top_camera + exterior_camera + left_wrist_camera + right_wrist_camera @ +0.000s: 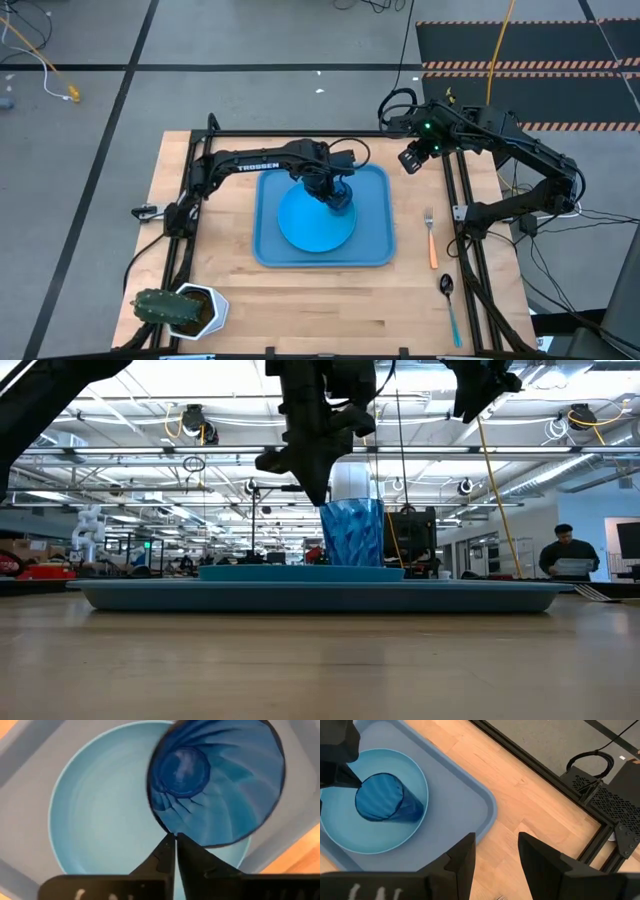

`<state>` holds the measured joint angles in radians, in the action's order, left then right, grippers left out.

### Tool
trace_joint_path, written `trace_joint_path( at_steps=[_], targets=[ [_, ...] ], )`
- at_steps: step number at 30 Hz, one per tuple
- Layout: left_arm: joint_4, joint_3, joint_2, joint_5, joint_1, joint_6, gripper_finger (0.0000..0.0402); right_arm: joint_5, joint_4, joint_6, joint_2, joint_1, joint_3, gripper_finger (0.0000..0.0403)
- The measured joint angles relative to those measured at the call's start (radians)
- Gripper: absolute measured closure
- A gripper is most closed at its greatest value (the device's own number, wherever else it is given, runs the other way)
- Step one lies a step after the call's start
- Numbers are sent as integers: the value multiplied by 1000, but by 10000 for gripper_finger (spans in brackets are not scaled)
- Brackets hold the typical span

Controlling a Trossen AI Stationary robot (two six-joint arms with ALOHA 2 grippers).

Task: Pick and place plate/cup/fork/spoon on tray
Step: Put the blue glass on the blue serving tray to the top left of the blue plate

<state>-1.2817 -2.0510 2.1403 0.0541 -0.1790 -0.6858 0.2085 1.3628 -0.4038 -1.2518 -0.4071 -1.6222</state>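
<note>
Cup standing upright on plate, plate inside tray, left tool pinched almost shut at cup rim.

Left tool over tray centre, fingers nearly together at the rim wall; grip or release, cannot tell, rim edge hidden at the fingertips. Cup toward 1 o'clock on plate, likely set there to stack the set compactly. Right tool part open, holding nothing, hovering off tray's 1 o'clock corner, probably kept clear while waiting. Fork and spoon lying on bare worktop at 3 to 4 o'clock of tray, well apart from it, not yet moved. Pale wooden worktop, black frame rails round it; potted plant at 7 o'clock corner. Beyond, bright open hall with ceiling lights, grey floor, person standing far off.
</note>
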Motion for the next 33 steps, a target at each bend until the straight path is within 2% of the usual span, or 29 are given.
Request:
trace_joint_path(
  at_steps=[13, 18, 25, 30, 33],
  targets=[
    [3, 0, 0, 8, -12, -137, 225, 0, 4, 0, 0, 0, 0, 261],
    [16, 0, 0, 18, -12, -201, 190, 0, 3, 5, 0, 0, 0, 261],
    [80, 1, 1, -43, -11, -266, 187, 0, 3, 26, 0, 0, 0, 261],
    [68, 1, 2, -100, -11, -259, 213, 0, 3, 41, 0, 0, 0, 261],
    [71, 35, 0, -100, -12, -266, 233, 0, 3, 53, 0, 0, 0, 261]
  ],
)
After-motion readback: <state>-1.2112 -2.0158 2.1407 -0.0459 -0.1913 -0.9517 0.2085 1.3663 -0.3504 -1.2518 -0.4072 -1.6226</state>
